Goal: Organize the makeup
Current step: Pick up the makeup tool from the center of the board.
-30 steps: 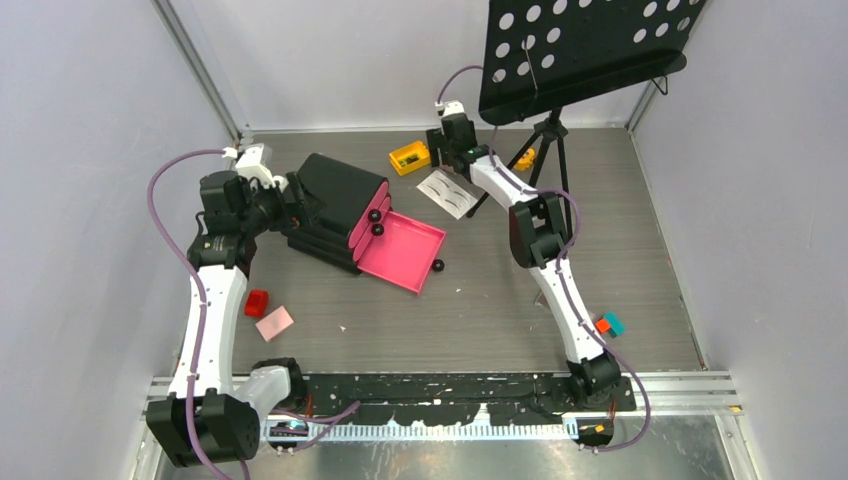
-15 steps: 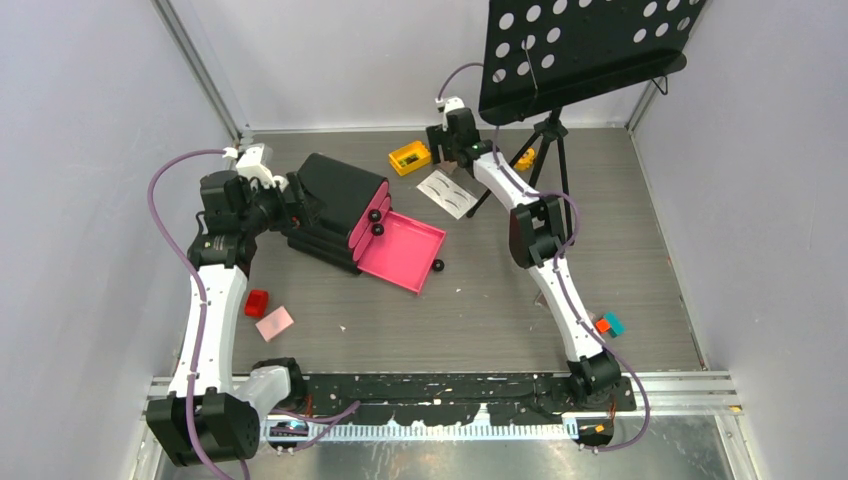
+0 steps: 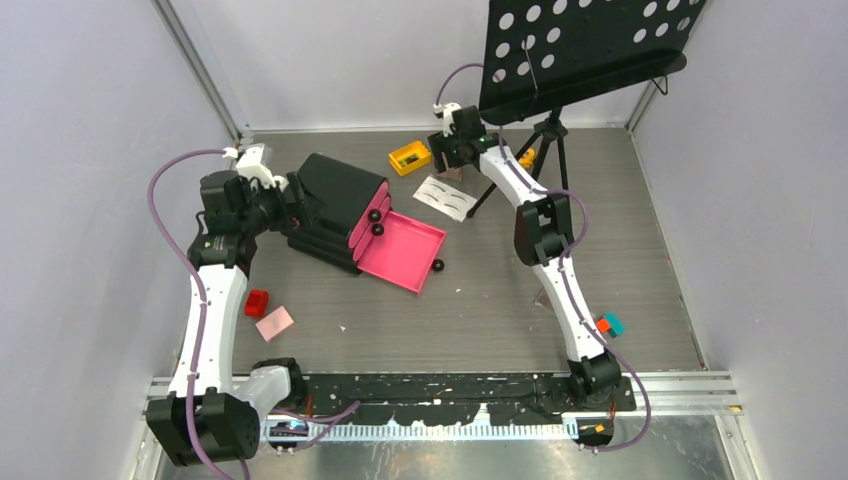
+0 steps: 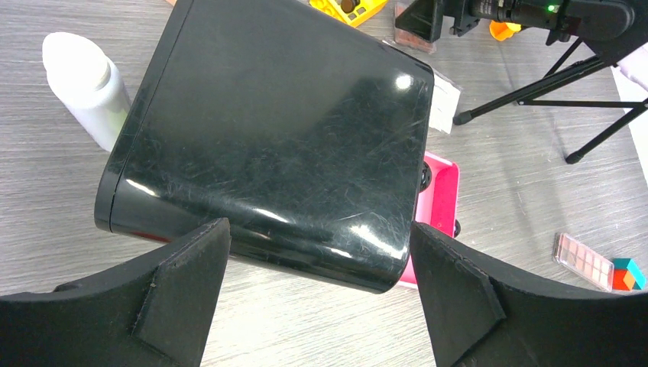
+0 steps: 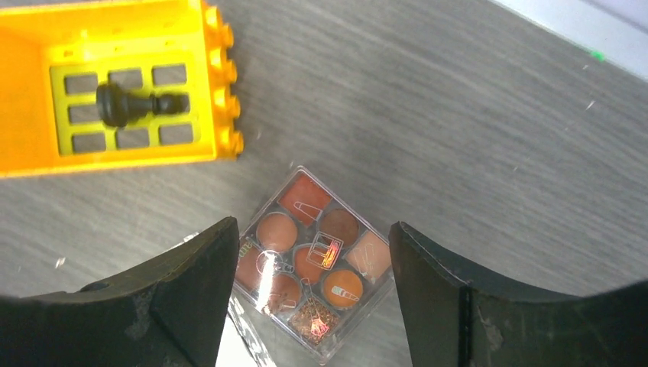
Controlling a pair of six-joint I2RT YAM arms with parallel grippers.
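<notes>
Treat the task as barely begun: the pink drawer (image 3: 400,250) stands open with no makeup visible inside. Your right end effector (image 5: 313,302) hangs wide open and empty over the brown palette (image 5: 309,264) on the worktop (image 3: 480,300). The left end effector (image 4: 317,298), even wider and also empty, faces the black chest (image 4: 275,130). The eyebrow card (image 3: 446,196) and white bottle (image 4: 80,84) lie loose.

Grey wood-grain table (image 3: 480,300). Brown palette (image 5: 309,260) flat on it, between right gripper (image 5: 311,225) fingers. Yellow tray (image 5: 115,92) ahead-left of that gripper, near palette. White eyebrow card (image 3: 446,193) just behind same gripper. Black chest (image 4: 275,130) dead ahead of left gripper (image 4: 319,225). White bottle (image 4: 80,84) ahead-left, beside chest. Second palette (image 4: 584,260) off to right.
</notes>
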